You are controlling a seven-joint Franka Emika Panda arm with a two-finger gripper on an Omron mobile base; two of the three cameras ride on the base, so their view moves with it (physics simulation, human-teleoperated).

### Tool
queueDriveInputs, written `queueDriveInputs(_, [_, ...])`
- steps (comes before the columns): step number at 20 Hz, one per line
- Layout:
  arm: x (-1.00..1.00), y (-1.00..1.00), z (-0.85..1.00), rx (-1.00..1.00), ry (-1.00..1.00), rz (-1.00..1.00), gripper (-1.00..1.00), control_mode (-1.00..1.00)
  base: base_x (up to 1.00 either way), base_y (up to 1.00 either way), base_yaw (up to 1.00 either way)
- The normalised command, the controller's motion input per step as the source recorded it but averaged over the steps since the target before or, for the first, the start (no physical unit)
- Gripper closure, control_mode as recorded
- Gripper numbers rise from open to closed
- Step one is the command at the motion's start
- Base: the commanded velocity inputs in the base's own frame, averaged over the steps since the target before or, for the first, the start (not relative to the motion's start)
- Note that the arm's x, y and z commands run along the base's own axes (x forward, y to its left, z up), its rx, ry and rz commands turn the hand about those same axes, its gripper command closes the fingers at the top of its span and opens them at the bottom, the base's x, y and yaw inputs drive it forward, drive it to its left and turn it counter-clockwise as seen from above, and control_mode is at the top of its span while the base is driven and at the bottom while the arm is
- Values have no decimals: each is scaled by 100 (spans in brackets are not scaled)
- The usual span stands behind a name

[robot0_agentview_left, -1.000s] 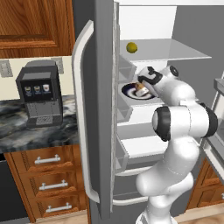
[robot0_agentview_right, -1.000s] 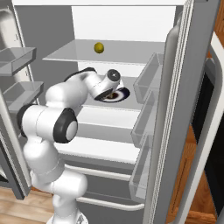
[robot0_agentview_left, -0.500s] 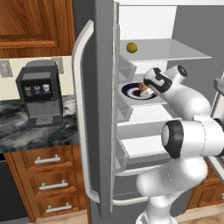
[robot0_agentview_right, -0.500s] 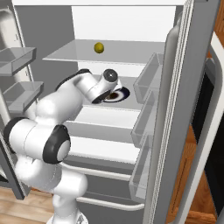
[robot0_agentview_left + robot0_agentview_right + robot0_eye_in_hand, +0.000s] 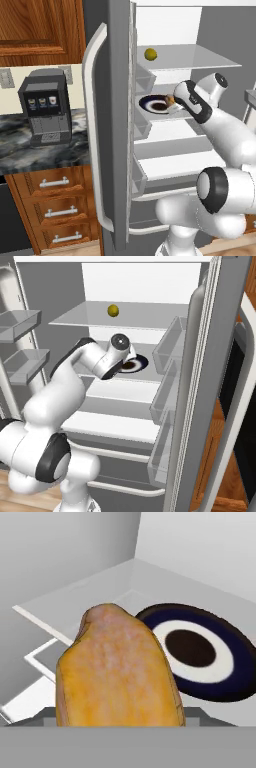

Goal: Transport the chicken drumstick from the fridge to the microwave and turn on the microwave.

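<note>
The fridge stands open, its white shelves in view. My gripper reaches over the middle shelf and is shut on the chicken drumstick, a golden-brown lump that hides the fingertips in the hand view. From the left base view a bit of the drumstick shows at the hand's tip. It hangs just beside a dark blue and white plate, off its surface. The plate lies on that shelf, partly behind the hand. A sliver of dark glass past the right door may be the microwave.
A yellow ball sits on the upper glass shelf, above the hand. Door bins line the right door close to the arm. A black and grey coffee machine stands on the marble counter left of the fridge, over wooden drawers.
The hand has drawn slightly back from the plate with the drumstick in it, and the arm's elbow has swung out to the right and toward the camera.
</note>
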Motion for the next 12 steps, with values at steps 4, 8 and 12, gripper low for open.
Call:
queueDriveInputs(4, [-58, 0, 30, -2, 0, -2, 100, -100, 0, 0, 0])
queueDriveInputs(8, [-52, 0, 33, -2, 3, -7, 100, -100, 0, 0, 0])
queueDriveInputs(12, [-42, 0, 37, -1, 11, -15, 100, -100, 0, 0, 0])
